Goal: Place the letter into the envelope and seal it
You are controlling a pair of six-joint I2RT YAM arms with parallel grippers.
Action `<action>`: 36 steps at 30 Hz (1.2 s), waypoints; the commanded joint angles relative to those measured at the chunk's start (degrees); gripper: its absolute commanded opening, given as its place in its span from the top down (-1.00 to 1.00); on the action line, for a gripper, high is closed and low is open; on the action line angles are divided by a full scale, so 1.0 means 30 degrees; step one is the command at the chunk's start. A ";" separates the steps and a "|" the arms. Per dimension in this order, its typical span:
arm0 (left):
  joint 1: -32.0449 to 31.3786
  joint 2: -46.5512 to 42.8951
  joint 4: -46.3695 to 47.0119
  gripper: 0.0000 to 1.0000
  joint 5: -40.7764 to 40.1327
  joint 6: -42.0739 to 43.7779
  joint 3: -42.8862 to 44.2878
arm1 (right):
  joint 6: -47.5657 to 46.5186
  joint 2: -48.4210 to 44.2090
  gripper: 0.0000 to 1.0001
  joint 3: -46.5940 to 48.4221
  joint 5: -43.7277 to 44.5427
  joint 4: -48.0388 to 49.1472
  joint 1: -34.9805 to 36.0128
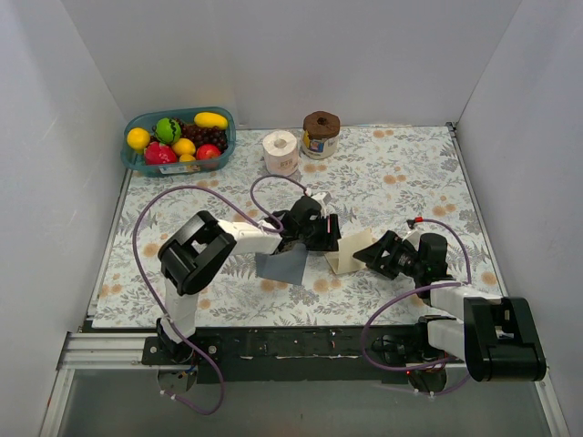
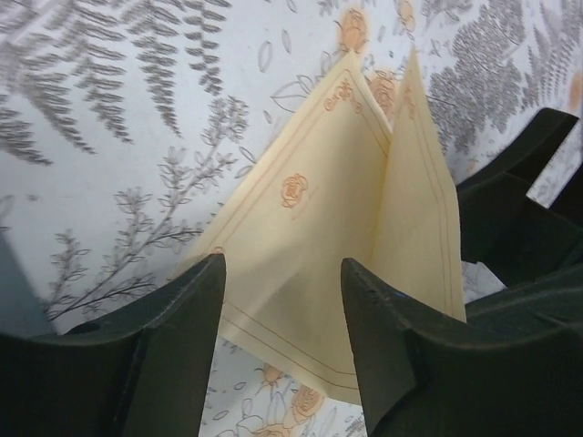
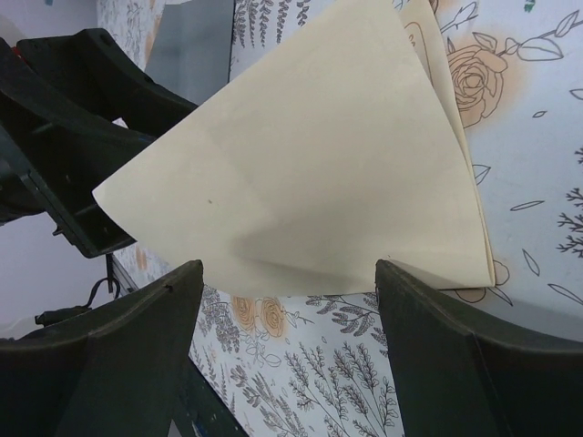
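The cream-tan letter point(image 1: 350, 251) is folded and stands half open like a tent on the flowered cloth between my two grippers. In the left wrist view the letter point(image 2: 319, 209) shows its thin border, and my left gripper point(image 2: 284, 273) is open just short of its near edge, with nothing between the fingers. In the right wrist view the letter point(image 3: 319, 164) shows its plain back, and my right gripper point(image 3: 287, 273) stands wide open in front of it. The dark grey envelope point(image 1: 282, 266) lies flat under the left gripper point(image 1: 330, 238); the right gripper point(image 1: 366, 253) is at the letter's right side.
A teal basket of toy fruit point(image 1: 178, 137) stands at the back left. A white paper roll point(image 1: 281, 151) and a brown-lidded tin point(image 1: 321, 134) stand at the back centre. White walls close in three sides of the table.
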 commanded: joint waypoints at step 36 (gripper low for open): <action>0.1244 -0.2005 0.1957 0.98 0.2026 0.3403 -0.1093 | -0.0874 0.0494 -0.68 0.0281 0.1156 -0.1748 -0.0065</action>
